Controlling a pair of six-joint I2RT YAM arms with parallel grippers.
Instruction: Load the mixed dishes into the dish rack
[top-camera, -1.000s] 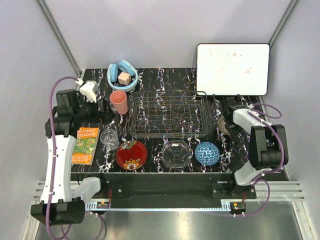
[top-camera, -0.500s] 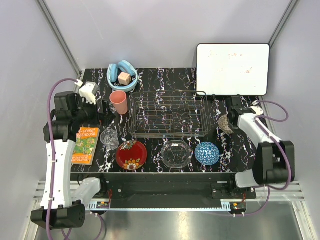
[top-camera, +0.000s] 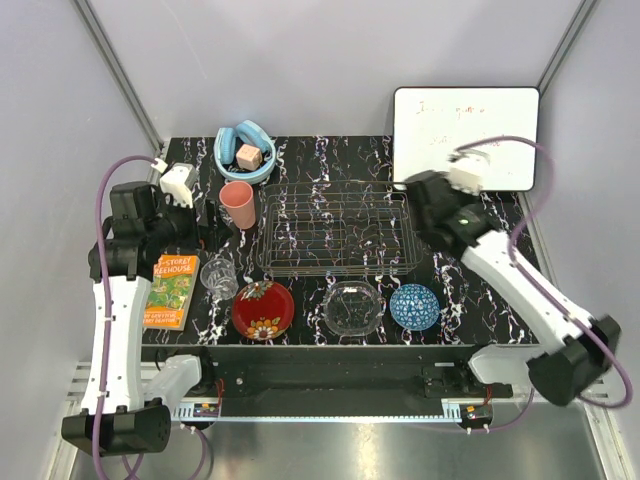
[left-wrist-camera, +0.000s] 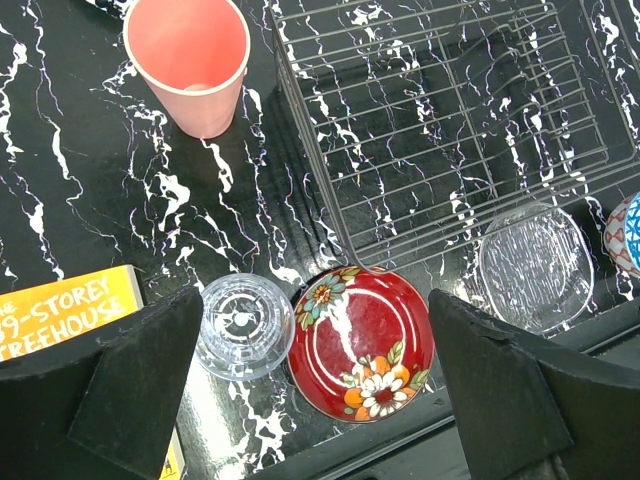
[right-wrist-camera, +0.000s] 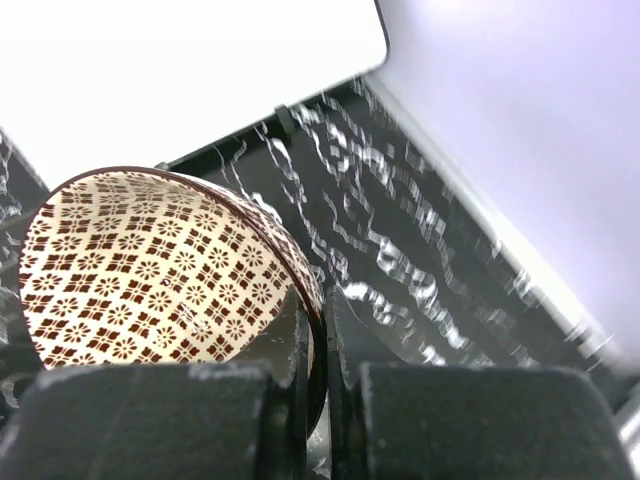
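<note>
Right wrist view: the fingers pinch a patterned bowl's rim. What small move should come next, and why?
Probably ease the right gripper left over the dish rack and lower. It is shut on the patterned bowl, sits at the rack's right edge in the top view, and no dish shows in the rack.

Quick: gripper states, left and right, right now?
Left gripper: open, fingers wide apart, holding nothing.
Right gripper: shut on the rim of the brown-patterned cream bowl.

The marbled table (top-camera: 320, 150) bears dish rack (top-camera: 338, 228) and pink cup (top-camera: 237, 203). Tumbler (top-camera: 219, 277), red bowl (top-camera: 263, 309), glass bowl (top-camera: 353, 306), blue bowl (top-camera: 414, 306) lie nearer
</note>
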